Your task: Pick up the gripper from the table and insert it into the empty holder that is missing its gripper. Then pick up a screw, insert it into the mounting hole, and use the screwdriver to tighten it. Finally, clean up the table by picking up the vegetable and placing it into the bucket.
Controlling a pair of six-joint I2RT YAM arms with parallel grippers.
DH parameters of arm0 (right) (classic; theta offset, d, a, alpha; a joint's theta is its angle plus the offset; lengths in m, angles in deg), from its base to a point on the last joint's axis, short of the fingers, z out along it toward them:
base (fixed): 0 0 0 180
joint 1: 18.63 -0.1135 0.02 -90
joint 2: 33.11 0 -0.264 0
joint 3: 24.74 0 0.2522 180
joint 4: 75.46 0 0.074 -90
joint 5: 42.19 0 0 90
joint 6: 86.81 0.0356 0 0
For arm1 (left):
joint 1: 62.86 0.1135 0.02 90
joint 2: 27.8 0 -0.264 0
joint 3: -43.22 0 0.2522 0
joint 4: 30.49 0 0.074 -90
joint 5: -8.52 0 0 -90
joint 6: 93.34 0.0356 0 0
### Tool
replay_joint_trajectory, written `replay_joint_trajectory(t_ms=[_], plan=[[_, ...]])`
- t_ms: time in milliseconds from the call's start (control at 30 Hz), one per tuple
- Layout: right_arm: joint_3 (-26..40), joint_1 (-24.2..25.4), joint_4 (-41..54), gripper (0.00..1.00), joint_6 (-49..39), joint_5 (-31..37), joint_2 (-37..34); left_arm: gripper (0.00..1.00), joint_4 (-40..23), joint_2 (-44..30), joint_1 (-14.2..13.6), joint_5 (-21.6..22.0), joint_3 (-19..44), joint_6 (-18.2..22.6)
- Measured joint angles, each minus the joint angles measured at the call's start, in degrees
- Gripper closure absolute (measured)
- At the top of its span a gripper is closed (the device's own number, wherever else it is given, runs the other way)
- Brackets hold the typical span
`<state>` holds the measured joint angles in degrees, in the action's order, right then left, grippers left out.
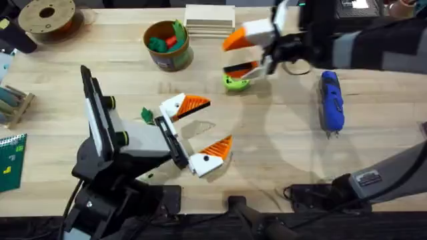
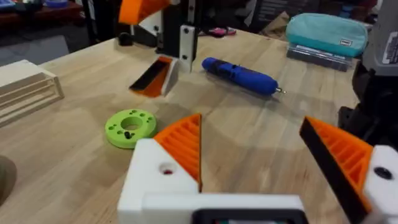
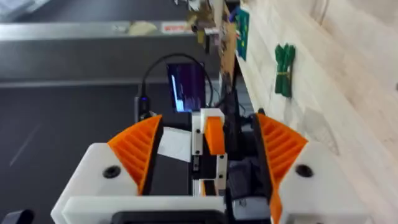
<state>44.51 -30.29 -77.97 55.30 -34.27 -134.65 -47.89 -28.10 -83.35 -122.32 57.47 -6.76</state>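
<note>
Colours across the pale wood tabletop [image 1: 280, 153]

A bright blue cylindrical screwdriver [image 1: 331, 101] is lying right; a lime-green flat ring [image 2: 130, 127] is showing; orange ribbed pads [image 2: 184, 144] are tipping white fingers.

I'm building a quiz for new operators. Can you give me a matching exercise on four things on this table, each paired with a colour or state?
Things:
1. screwdriver
2. bucket
3. vegetable
4. ring

Descriptions:
A. holds red and green toy pieces
B. small and dark green
C. bright blue, lying on its side
D. lime green, flat, with a hole in the middle

Pairs: 1-C, 2-A, 3-B, 4-D
</note>
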Motion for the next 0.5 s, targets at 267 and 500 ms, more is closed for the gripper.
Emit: replay_joint_trajectory(t_ms=[267, 500], plan=[[0.09, 5.84, -1.95, 0.178, -2.21, -0.7, 0.0, 0.014, 0.0, 0.0, 0.0, -0.07, 0.0, 0.0], [0.09, 4.26, -1.92, 0.175, -9.31, 13.79, -0.01, 0.014, 0.0, 0.0, 0.0, -0.08, 0.0, 0.0]])
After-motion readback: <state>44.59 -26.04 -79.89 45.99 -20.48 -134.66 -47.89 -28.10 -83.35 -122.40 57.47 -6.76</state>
